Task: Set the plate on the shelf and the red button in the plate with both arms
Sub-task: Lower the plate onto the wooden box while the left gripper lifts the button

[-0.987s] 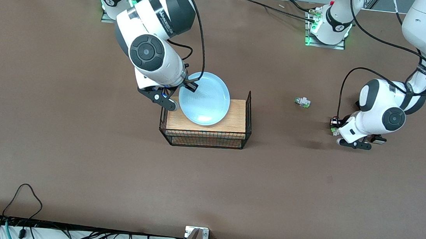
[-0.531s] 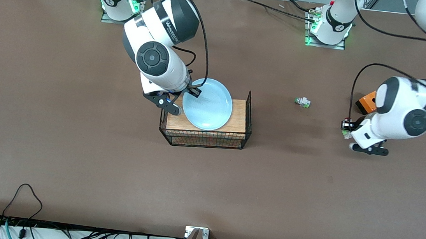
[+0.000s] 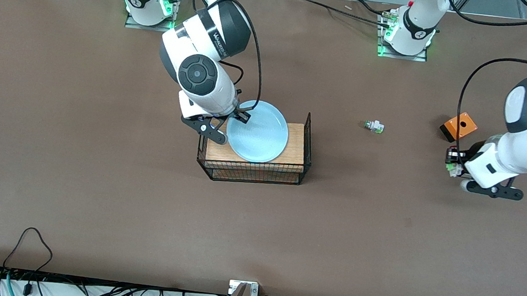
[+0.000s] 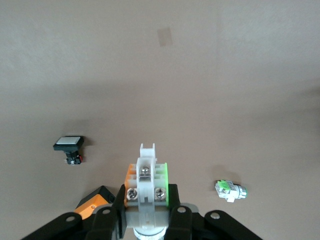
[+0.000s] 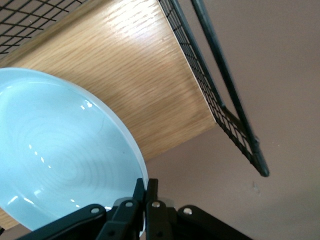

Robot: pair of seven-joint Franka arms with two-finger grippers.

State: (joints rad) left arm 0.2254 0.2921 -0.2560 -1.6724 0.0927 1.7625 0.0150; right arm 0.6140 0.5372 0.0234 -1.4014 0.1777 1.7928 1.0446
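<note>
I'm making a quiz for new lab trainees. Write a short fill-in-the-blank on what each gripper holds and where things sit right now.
1. The right gripper is shut on the rim of the light blue ____, over the wooden board.
2. The left gripper holds a small switch with ____ side tabs.
3. The wooden board sits in a black ____ basket.
4. A loose white switch lies on the table between the basket and an ____ block.

Missing words: plate; green; wire; orange
</note>
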